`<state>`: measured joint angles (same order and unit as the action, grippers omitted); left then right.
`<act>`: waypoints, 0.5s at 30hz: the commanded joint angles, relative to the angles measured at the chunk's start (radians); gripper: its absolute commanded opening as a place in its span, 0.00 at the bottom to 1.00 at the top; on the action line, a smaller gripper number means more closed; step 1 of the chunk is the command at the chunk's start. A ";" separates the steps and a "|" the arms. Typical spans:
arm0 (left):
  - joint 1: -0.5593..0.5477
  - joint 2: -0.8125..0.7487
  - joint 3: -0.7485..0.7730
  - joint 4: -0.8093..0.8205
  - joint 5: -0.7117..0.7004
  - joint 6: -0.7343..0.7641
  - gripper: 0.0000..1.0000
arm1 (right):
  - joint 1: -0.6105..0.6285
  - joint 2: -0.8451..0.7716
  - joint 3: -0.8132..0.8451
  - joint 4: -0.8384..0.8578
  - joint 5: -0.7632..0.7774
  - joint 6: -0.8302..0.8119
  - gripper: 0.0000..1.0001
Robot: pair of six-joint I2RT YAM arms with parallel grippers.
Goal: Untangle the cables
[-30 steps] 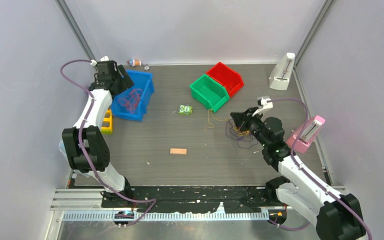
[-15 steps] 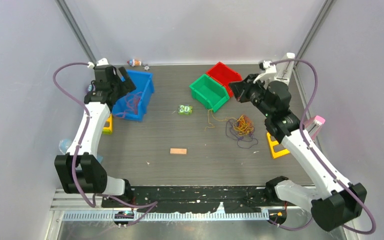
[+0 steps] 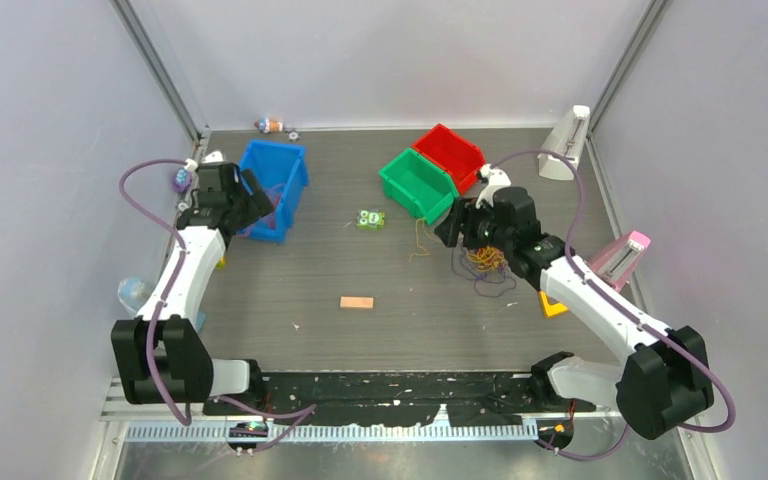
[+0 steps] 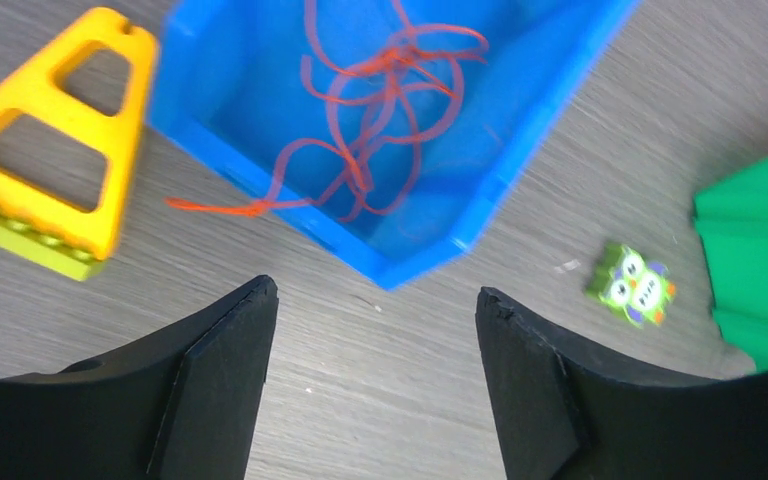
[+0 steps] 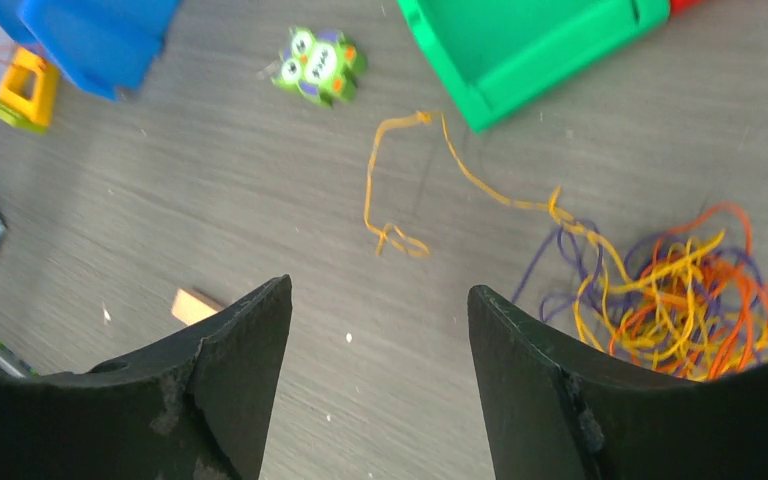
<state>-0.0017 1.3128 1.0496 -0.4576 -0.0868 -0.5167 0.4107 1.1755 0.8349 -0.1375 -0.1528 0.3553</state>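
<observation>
On the dark table (image 3: 300, 280), two arms work well apart. The left arm is at the blue bin (image 3: 282, 165) and the right is near the green bin (image 3: 418, 185).

The main tangle of cables (image 3: 484, 258) is a heap of orange, yellow and purple loops lying on the bare table on the right side, just on the near side of the green bin. It is well away from the left arm, so the right arm looks the one placed to work it. The right gripper (image 5: 378, 290) hovers above the table with its fingers spread wide and nothing between them. In its wrist view the heap sits off to the right of the gap, not under it. A single yellow strand (image 5: 400, 190) trails out of the heap toward the corner of the green bin — its long run crosses ahead of the open fingers, and its curled free end lies almost straight ahead of the gap. That end appears the easier thing to reach, while the heap itself would call for a shift to the right.

The left gripper (image 4: 375, 295) is likewise spread and empty, just short of the blue bin. A looped red strand (image 4: 370, 120) lies inside that bin — one tail hangs over the wall onto the table. A small owl toy (image 3: 370, 219) sits between the two bins.
</observation>
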 commanded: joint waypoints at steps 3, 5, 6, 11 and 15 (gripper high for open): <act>0.105 0.031 -0.048 0.117 -0.054 -0.096 0.70 | 0.010 -0.081 -0.084 0.074 0.010 0.002 0.70; 0.114 0.047 -0.058 0.126 -0.055 -0.131 0.68 | 0.009 -0.087 -0.097 0.080 0.009 -0.001 0.70; 0.119 0.055 -0.056 0.120 -0.068 -0.156 0.67 | 0.009 -0.089 -0.102 0.081 0.011 -0.002 0.70; 0.126 0.118 -0.028 0.037 -0.155 -0.261 0.57 | 0.010 -0.103 -0.106 0.089 0.016 -0.011 0.70; 0.129 0.143 -0.039 0.062 -0.183 -0.288 0.55 | 0.010 -0.108 -0.112 0.094 0.024 -0.017 0.69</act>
<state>0.1196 1.4406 0.9970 -0.4168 -0.2001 -0.7353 0.4175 1.0958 0.7296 -0.0971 -0.1478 0.3538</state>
